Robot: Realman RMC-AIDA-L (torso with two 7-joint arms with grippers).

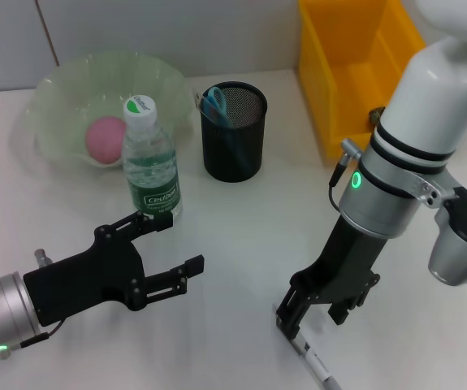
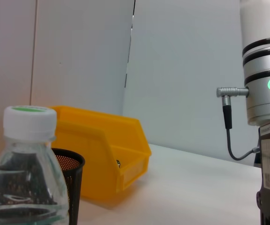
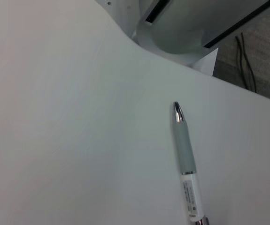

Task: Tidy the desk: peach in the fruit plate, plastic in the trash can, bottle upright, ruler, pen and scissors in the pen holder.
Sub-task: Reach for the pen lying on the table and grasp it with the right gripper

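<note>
I see bare white tabletop (image 1: 241, 236) between my two arms; the upright clear plastic bottle (image 1: 150, 162) blocks the black mesh holder's (image 1: 233, 130) left side.
</note>
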